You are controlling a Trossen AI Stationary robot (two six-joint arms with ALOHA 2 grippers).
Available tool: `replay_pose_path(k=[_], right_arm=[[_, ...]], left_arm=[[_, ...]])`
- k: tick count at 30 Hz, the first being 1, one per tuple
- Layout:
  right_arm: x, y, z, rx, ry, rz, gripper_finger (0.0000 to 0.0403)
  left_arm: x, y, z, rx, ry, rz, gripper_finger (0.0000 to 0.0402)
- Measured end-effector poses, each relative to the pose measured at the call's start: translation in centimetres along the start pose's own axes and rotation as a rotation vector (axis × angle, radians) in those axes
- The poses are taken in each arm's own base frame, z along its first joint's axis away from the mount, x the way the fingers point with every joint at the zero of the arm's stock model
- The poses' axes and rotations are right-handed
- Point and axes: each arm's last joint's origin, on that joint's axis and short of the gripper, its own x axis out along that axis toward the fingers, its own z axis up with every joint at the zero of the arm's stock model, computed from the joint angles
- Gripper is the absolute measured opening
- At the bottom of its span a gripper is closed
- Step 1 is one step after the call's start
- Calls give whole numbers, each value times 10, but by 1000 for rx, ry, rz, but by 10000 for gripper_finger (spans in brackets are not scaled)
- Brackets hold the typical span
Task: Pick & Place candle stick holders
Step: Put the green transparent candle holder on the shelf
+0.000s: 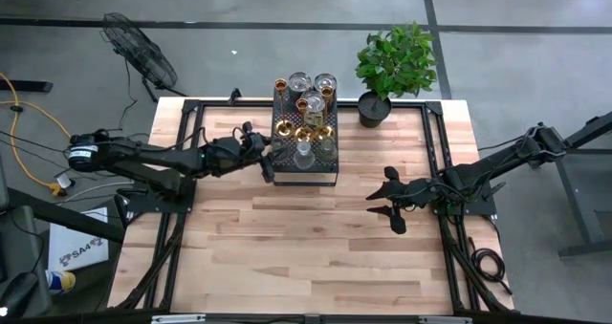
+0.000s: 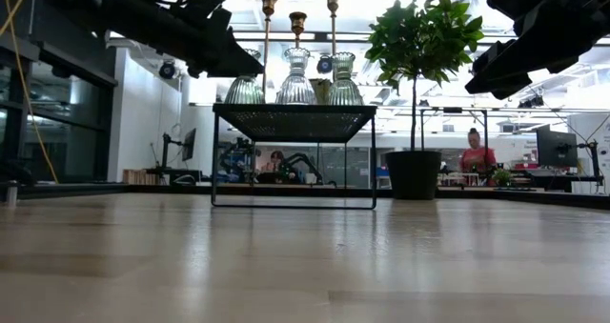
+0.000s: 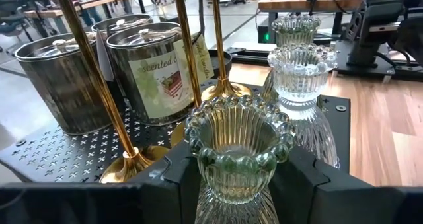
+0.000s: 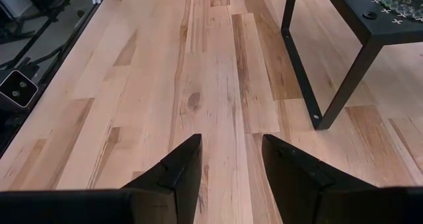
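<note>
The left hand (image 3: pixel 241 184) grips a glass holder (image 3: pixel 239 148) on the black stand (image 1: pixel 305 176) at the bench's (image 1: pixel 287 248) far edge, ready to lift. The right hand (image 1: pixel 385 207) waits open over bare bench.

Candle stick holders (image 2: pixel 297 80) atop black perforated stand (image 2: pixel 294 122), potted plant (image 2: pixel 416 161) beside, wooden table (image 2: pixel 305 266)

We read "scented c…" on the paper label of one metal tin (image 3: pixel 162 69) on the black perforated stand (image 3: pixel 59 156). The rest is cut off by a brass stem.
</note>
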Motion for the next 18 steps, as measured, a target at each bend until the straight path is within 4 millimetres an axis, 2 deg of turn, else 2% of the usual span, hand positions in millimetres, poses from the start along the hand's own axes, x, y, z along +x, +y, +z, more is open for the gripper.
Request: replay_pose_path(k=[18], right_arm=[[0,0,0,0,-1,0,150]], left_arm=[[4,0,-1,92,-5,-51,136]])
